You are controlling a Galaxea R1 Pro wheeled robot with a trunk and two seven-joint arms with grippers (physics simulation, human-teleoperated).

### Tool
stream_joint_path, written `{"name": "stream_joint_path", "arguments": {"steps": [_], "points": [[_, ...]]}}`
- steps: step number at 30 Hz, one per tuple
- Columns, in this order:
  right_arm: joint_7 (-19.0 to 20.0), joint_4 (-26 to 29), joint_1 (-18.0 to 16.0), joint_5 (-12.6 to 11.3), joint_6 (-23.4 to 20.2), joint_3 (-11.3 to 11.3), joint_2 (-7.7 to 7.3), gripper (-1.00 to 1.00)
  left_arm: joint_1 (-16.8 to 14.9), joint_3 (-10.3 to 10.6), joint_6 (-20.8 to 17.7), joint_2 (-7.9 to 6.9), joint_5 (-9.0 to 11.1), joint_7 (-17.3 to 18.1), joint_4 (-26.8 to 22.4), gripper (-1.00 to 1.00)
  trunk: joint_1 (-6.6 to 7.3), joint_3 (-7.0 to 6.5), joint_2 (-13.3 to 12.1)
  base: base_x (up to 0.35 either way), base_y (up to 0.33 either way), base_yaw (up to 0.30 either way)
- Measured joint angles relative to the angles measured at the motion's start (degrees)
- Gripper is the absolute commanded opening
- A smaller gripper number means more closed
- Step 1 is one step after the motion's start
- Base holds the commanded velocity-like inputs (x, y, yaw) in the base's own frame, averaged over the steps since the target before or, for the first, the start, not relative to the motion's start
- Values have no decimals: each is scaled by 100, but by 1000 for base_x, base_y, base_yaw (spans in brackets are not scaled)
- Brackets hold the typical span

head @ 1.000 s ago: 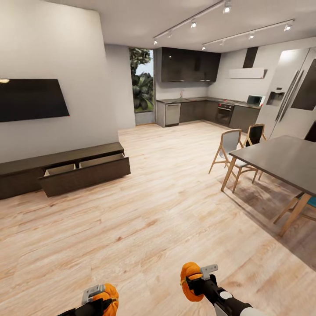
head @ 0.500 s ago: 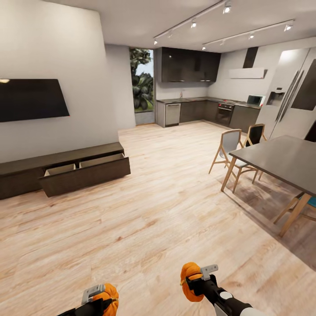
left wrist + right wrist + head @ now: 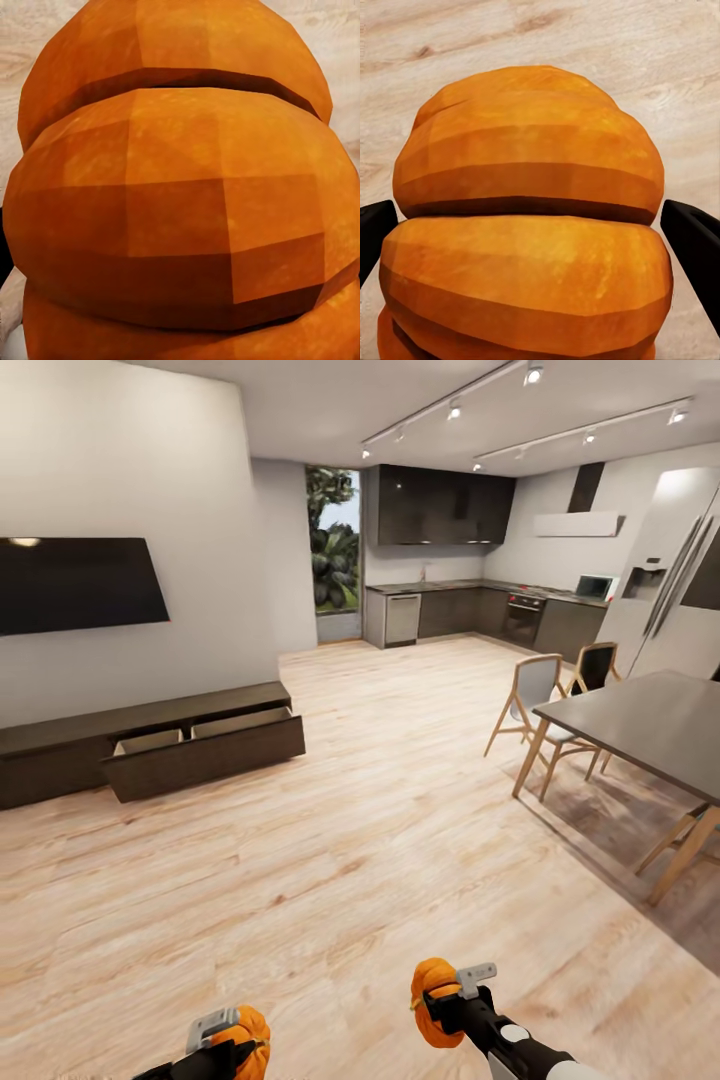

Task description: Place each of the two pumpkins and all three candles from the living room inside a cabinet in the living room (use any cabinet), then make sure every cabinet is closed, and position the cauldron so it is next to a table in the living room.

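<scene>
Each of my grippers carries an orange ribbed pumpkin low over the wood floor. In the head view my left gripper [image 3: 235, 1040] is shut on one pumpkin [image 3: 248, 1036] at the lower edge, and my right gripper [image 3: 440, 1000] is shut on the other pumpkin [image 3: 432, 1000]. Up close, the left pumpkin [image 3: 180, 195] hides its fingers; the right pumpkin [image 3: 532, 225] sits between two black fingers [image 3: 694, 247]. The long dark-brown cabinet [image 3: 140, 745] stands against the left wall, one wide drawer [image 3: 205, 750] pulled out, its tan inside showing. Candles and cauldron are out of view.
A dark TV [image 3: 75, 582] hangs above the cabinet. A grey dining table [image 3: 650, 725] with wooden chairs [image 3: 530, 705] stands at the right. A kitchen with dark units [image 3: 450, 610] and a fridge [image 3: 680, 580] lies at the far end. Open wood floor [image 3: 330, 860] stretches between me and the cabinet.
The whole head view has shifted slightly, so room features sit a little further right: the camera moved. Both grippers hold their pumpkins as before.
</scene>
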State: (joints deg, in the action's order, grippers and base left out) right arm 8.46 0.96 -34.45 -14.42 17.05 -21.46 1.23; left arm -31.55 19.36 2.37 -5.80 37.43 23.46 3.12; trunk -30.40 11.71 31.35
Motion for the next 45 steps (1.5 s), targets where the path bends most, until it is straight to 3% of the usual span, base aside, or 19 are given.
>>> {"name": "stream_joint_path", "arguments": {"steps": [28, 45], "points": [[0, 0, 0, 8, 0, -10, 0, -100, 0, 1, 0, 0, -1, 0, -1, -100, 0, 66, 0, 0, 0, 255], [0, 0, 0, 9, 0, -4, 0, -100, 0, 1, 0, -12, 2, 6, 5, -100, 0, 83, 0, 85, 0, 20]]}}
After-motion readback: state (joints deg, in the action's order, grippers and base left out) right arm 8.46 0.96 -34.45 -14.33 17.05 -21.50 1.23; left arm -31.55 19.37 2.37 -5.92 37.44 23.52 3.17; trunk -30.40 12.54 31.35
